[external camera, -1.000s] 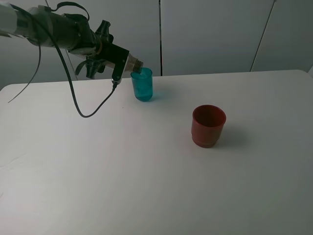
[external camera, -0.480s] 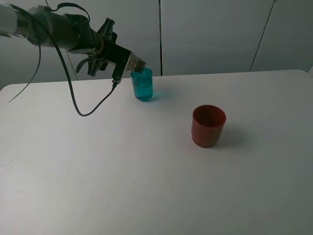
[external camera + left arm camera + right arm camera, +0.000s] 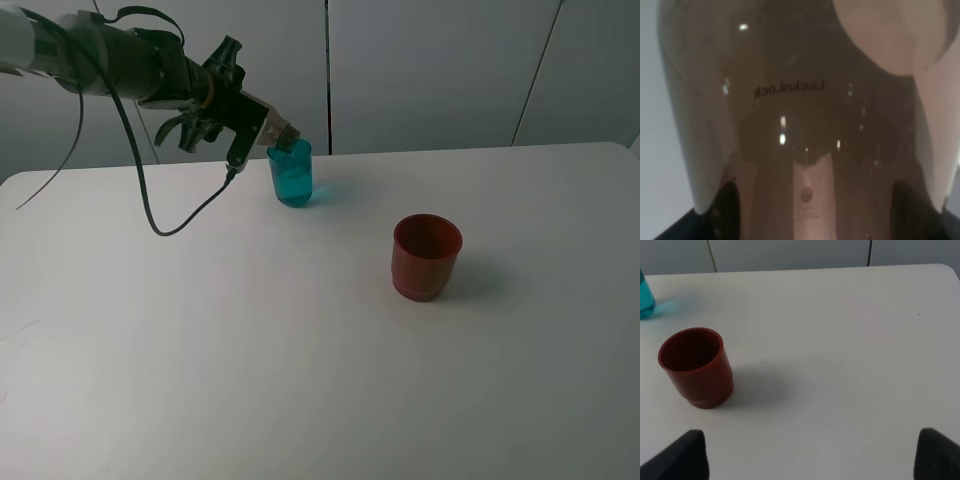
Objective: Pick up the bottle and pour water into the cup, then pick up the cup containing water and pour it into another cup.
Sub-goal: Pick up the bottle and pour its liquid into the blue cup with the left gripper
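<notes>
Whereas a second before the bottle (image 3: pixel 262 118) lay closer to level, it now tipped more steeply, base raised and bare neck slanting down to the rim of the teal cup (image 3: pixel 290 175). The left gripper (image 3: pixel 222 100) had rolled with it, fingers clenched on the bottle's body, and the loop of black cable (image 3: pixel 150 215) under the arm hung a little higher. Neither cup had shifted.

The teal cup stood upright at the far side of the table (image 3: pixel 300 380), the bottle's mouth just over its near-left rim. Its translucent wall looked deeper in colour low down, but no water level could be read. From the left wrist, the smoky brown bottle (image 3: pixel 790 100) filled the view, lettering showing reversed through its wall. The red-brown cup (image 3: pixel 426 256) stood upright, well apart from the teal cup and nearer the camera; its mouth faced up, the inside in shadow (image 3: pixel 696 366).

The right gripper (image 3: pixel 812 457) hung with its fingers spread wide and nothing between them, looking onto the red-brown cup, with the teal cup (image 3: pixel 645 297) at the view's edge.

The table was plain white. Behind it rose a pale grey panelled wall (image 3: pixel 430 70) with vertical seams.
</notes>
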Robot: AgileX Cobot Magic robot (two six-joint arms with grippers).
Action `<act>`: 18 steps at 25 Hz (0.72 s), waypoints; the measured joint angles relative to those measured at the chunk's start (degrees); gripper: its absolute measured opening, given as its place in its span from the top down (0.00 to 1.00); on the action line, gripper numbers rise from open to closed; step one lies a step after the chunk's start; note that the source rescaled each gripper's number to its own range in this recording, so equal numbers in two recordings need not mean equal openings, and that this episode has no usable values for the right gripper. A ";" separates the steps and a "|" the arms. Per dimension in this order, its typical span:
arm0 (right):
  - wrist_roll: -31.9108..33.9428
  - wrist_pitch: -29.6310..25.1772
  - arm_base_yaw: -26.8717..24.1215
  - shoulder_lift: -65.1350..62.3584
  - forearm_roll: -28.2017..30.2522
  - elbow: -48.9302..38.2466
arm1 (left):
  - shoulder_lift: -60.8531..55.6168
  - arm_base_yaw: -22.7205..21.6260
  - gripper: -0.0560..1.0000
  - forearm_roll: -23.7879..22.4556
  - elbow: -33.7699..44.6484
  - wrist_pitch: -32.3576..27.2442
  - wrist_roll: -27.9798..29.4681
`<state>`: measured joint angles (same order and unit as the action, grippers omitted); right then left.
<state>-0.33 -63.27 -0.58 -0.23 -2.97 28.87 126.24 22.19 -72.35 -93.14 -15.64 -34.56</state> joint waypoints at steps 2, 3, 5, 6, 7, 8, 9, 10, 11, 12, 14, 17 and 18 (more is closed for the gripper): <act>0.00 0.00 0.00 0.00 0.00 0.00 | 0.00 0.00 0.94 -0.40 0.00 0.11 -0.11; 0.00 0.00 0.00 0.00 0.00 0.00 | 0.00 0.00 0.94 -0.91 0.00 0.24 -0.11; 0.00 0.00 0.00 0.00 0.00 0.00 | 0.00 0.00 0.94 -1.71 0.00 0.84 -0.11; 0.00 0.00 0.00 0.00 0.00 0.00 | 0.00 0.00 0.94 -2.29 0.00 1.21 -0.11; 0.00 0.00 0.00 0.00 0.00 0.00 | 0.00 0.00 0.94 -2.55 0.00 1.52 -0.11; 0.00 0.00 0.00 0.00 0.00 0.00 | 0.00 0.00 0.94 -2.84 0.00 1.67 -0.11; 0.33 0.00 0.00 0.00 0.00 0.00 | 0.00 0.00 0.94 -2.95 0.00 1.79 -0.24; 0.33 0.00 0.00 0.00 0.00 0.00 | 0.00 0.00 0.94 -2.95 0.00 1.79 -0.24; 0.33 0.00 0.00 0.00 0.00 0.00 | 0.00 0.00 0.94 -3.07 0.00 1.91 -0.38; 0.33 0.00 0.00 0.00 0.00 0.00 | 0.00 0.00 0.94 -3.07 0.00 1.98 -0.38; 0.33 0.00 0.00 0.00 0.00 0.00 | 0.00 0.00 0.94 -3.21 0.00 2.16 -0.50; 0.33 0.00 0.00 0.00 0.00 0.00 | 0.00 0.00 0.94 -4.23 0.00 2.14 -0.50; 0.33 0.00 0.00 0.00 0.00 0.00 | 0.00 0.00 0.94 -4.55 0.00 2.14 -0.50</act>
<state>0.00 -63.27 -0.58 -0.23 -2.97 28.87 126.24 22.19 -76.90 -93.14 -13.50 -35.06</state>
